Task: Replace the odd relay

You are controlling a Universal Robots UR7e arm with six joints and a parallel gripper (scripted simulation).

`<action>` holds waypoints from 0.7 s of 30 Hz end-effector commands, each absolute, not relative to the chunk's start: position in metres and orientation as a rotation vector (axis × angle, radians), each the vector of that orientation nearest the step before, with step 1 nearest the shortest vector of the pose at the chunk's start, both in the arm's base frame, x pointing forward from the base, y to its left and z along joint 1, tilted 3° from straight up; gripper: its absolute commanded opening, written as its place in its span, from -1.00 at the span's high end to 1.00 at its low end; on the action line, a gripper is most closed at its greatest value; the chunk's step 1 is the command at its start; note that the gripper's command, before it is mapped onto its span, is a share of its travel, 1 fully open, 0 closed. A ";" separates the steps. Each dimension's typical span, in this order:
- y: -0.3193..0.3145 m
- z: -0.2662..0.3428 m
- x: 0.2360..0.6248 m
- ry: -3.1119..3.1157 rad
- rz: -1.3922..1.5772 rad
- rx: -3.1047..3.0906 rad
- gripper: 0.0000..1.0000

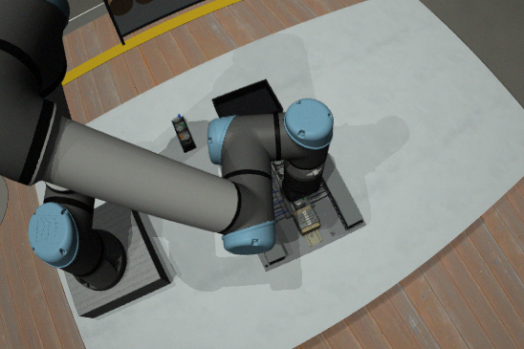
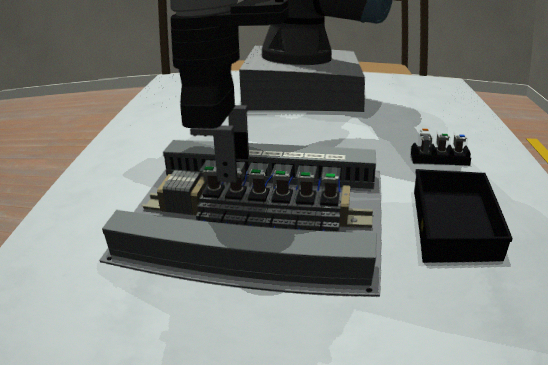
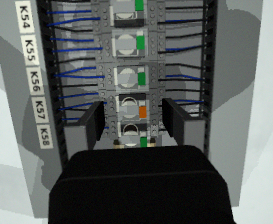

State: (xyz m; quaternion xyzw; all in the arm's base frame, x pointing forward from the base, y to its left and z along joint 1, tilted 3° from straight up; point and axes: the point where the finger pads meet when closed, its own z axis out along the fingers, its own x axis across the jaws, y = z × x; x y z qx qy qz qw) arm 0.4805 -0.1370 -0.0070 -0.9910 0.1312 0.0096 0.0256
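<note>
The wrist view shows the orange-button relay [image 3: 131,108] between the open gripper's [image 2: 231,153] [image 3: 133,120] fingers, seemingly untouched; outside, they hide it.

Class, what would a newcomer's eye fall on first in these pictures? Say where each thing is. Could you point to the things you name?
First, the big grey robot arm [image 1: 143,175] with blue joint caps, reaching across the white table. Next, the orange-buttoned relay [image 3: 132,109] between the open gripper's [image 2: 231,175] [image 3: 133,120] fingers, in a row of green-buttoned ones. Then the black tray [image 1: 249,100] [image 2: 462,249], beside the relay panel.
</note>
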 end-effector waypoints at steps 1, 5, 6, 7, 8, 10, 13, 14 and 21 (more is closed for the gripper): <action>-0.137 -0.008 0.481 0.406 0.028 -3.064 -1.00; -0.137 -0.014 0.481 0.406 0.027 -3.064 -1.00; -0.137 -0.014 0.481 0.406 0.027 -3.064 -1.00; -0.137 -0.014 0.481 0.406 0.027 -3.064 -1.00; -0.137 -0.014 0.481 0.406 0.027 -3.064 -1.00; -0.137 -0.014 0.481 0.406 0.027 -3.064 -1.00; -0.137 -0.014 0.481 0.406 0.027 -3.064 -1.00; -0.137 -0.014 0.481 0.406 0.027 -3.064 -1.00; -0.137 -0.021 0.481 0.406 0.027 -3.064 -1.00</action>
